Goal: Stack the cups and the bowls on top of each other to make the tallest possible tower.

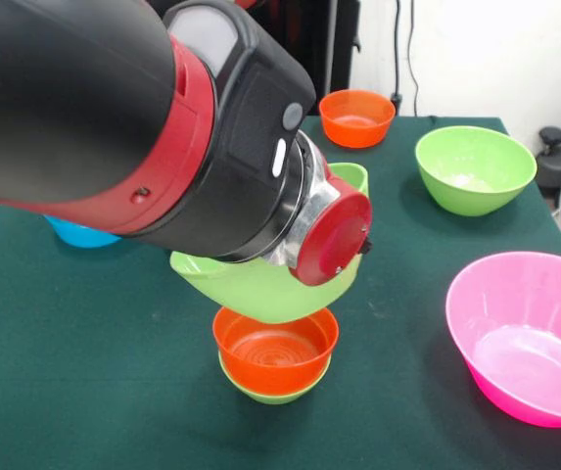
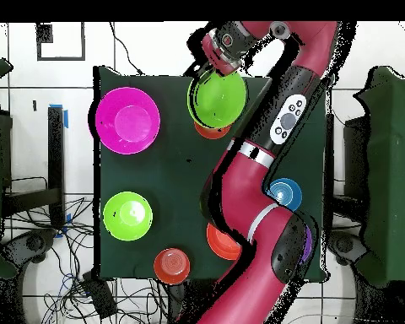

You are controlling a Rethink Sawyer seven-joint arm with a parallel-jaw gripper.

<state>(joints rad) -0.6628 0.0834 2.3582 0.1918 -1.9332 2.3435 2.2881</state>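
Note:
A wide lime green bowl (image 1: 251, 284) hangs tilted under my wrist, its bottom just over the tower (image 1: 275, 357). The tower is an orange bowl (image 1: 275, 348) nested in a small green bowl (image 1: 270, 392) near the table's front edge. I cannot tell whether the lime bowl touches the orange one. In the overhead view my gripper (image 2: 209, 71) is shut on the rim of the lime green bowl (image 2: 218, 101), with the orange bowl (image 2: 207, 131) peeking out beneath. In the front view the arm hides the gripper.
A pink bowl (image 1: 530, 333) sits at the right, with a lime green bowl (image 1: 476, 166) and an orange bowl (image 1: 356, 116) behind it. A blue bowl (image 1: 82, 233) shows under the arm. Overhead, another orange bowl (image 2: 223, 242) and a purple bowl (image 2: 307, 242) lie beside the arm.

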